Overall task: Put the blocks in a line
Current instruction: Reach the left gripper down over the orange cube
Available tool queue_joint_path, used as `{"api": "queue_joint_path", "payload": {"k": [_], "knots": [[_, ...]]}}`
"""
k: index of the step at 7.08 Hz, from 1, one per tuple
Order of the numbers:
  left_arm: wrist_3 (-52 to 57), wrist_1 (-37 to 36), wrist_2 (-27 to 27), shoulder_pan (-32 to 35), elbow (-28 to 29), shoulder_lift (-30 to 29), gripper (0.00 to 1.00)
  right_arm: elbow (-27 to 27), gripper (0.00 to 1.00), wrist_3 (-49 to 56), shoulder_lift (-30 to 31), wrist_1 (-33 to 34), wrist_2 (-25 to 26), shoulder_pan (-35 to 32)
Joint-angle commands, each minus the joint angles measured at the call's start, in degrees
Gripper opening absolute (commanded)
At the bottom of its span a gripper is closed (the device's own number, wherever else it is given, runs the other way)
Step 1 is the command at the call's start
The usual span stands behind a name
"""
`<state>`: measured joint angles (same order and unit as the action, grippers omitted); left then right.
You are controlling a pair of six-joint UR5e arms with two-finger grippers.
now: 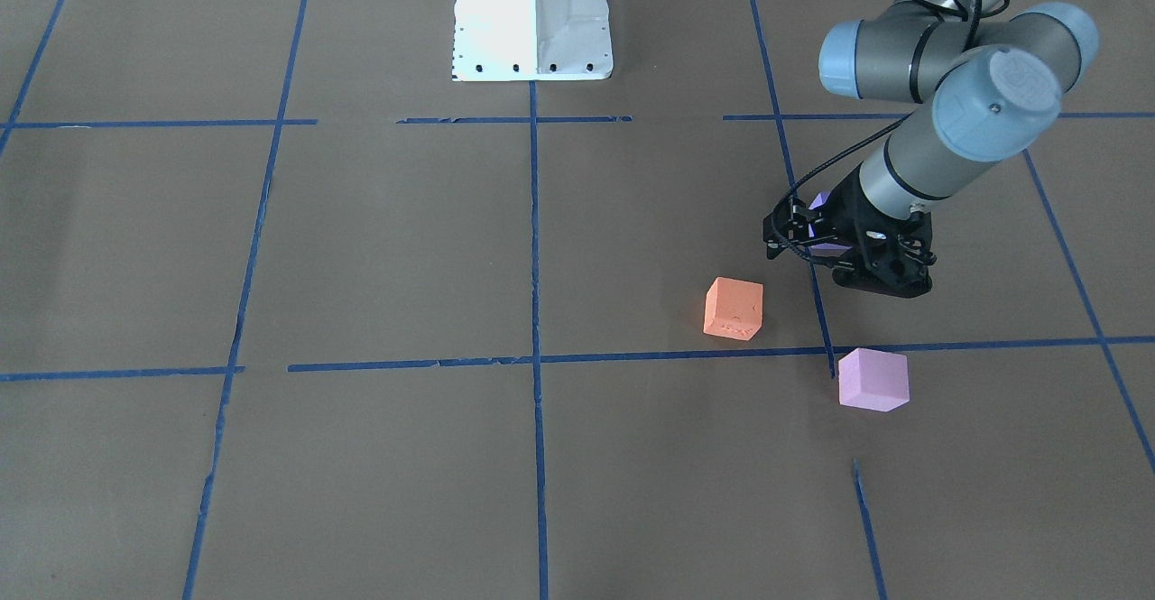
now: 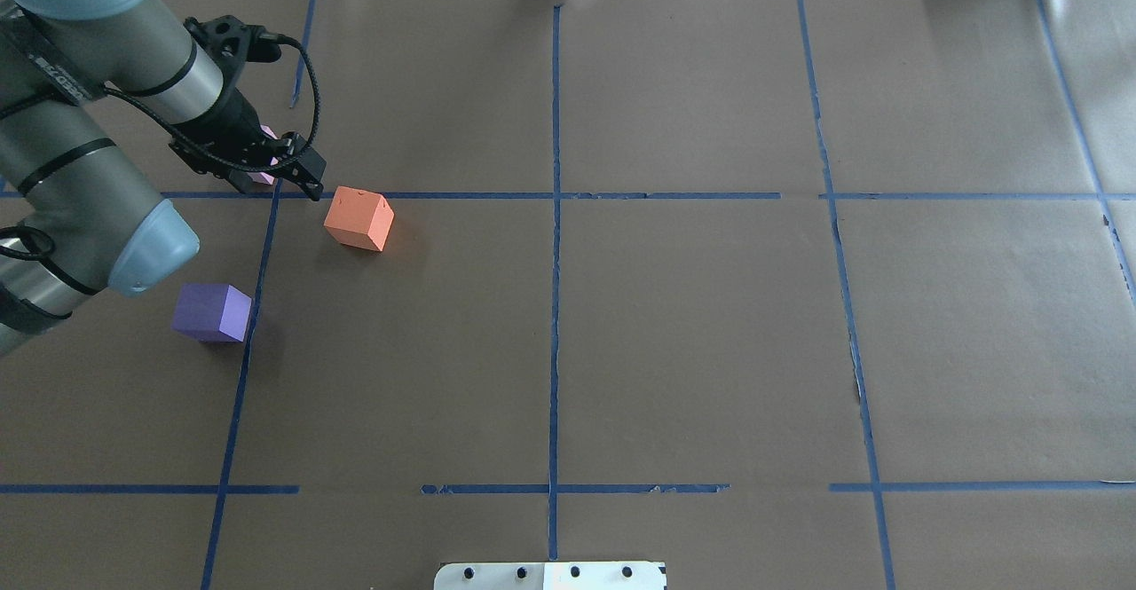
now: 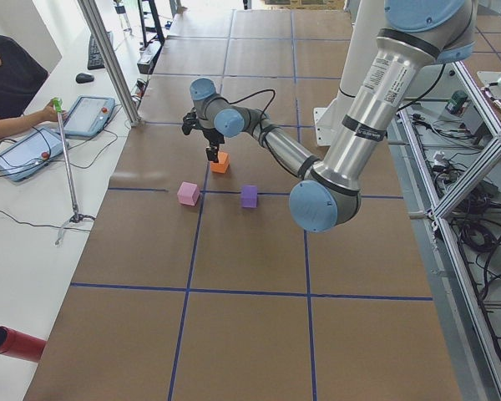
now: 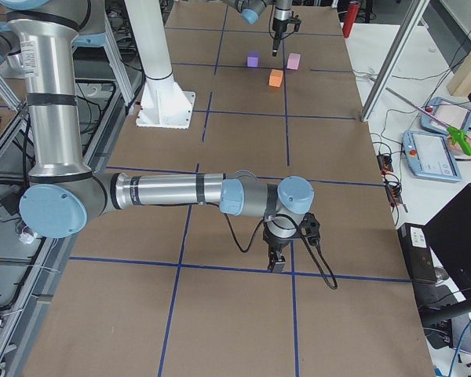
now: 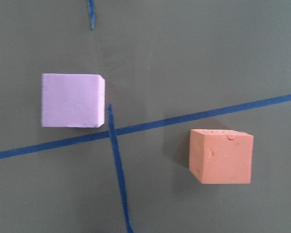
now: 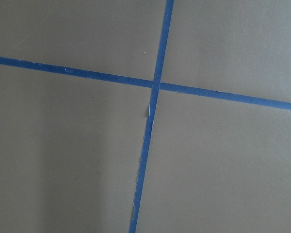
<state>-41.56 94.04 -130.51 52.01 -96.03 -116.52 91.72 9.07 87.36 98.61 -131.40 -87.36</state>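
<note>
Left hand (image 2: pixel 308 179), right hand (image 4: pixel 278 265) open and empty: orange cube (image 1: pixel 733 309) dented, violet cube (image 2: pixel 211 312), pink cube (image 1: pixel 873 380) plain.

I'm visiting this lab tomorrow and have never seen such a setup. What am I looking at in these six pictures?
Two robot arms work at a table covered in brown paper with blue tape lines. Four pictures come from fixed cameras: one facing the robot, one over its shoulders, one at each table end. The last two come from cameras on the wrists, looking down. Three foam cubes lie apart on the paper: an orange block, a pink block and a violet block. The left arm's fingers hover over the pink and orange ones, which its camera shows. The right arm's fingers hang over a tape crossing, far from the cubes. No cube is held: all three rest on the paper.
</note>
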Motion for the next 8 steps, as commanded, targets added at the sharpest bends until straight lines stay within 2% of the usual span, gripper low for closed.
{"api": "queue_joint_path", "payload": {"k": [1,3,5,8], "knots": [[-3.4,1.8,0.4,-1.8,3.3,-1.8,1.00,-0.1,1.00,0.1,0.0,0.0,0.0,0.0],[-6.1,4.2,0.7,-4.3,5.1,-2.8,1.00,-0.1,1.00,0.0,0.0,0.0,0.0,0.0],[-6.3,6.5,5.4,-5.3,7.1,-3.6,1.00,-0.1,1.00,0.0,0.0,0.0,0.0,0.0],[-6.4,9.8,8.3,-5.8,9.8,-3.8,1.00,0.0,1.00,0.0,0.0,0.0,0.0,0.0]]}}
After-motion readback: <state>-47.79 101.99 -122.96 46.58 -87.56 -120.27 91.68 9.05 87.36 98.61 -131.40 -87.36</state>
